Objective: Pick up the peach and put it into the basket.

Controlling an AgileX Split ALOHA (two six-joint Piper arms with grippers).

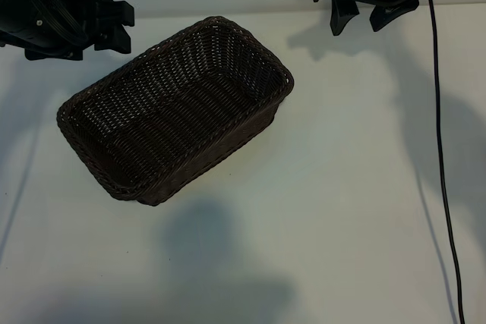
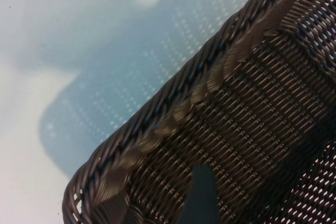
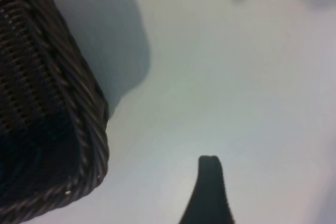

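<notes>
The dark-brown woven basket [image 1: 282,73] lies slantwise on the white table, left of centre, and nothing shows inside it. The peach is out of view in every frame. My left gripper [image 1: 124,28] hangs open at the far left, just beyond the basket's far rim. In the left wrist view one of its fingers [image 2: 202,199] shows over the basket's woven inside. My right gripper [image 1: 358,26] is open at the far right, above bare table. In the right wrist view one of its fingers [image 3: 210,192] is apart from a corner of the basket [image 3: 58,108].
A black cable [image 1: 443,157] runs down the right side of the table from the right arm. The white table [image 1: 342,210] stretches bare in front of the basket and to its right, crossed by soft shadows.
</notes>
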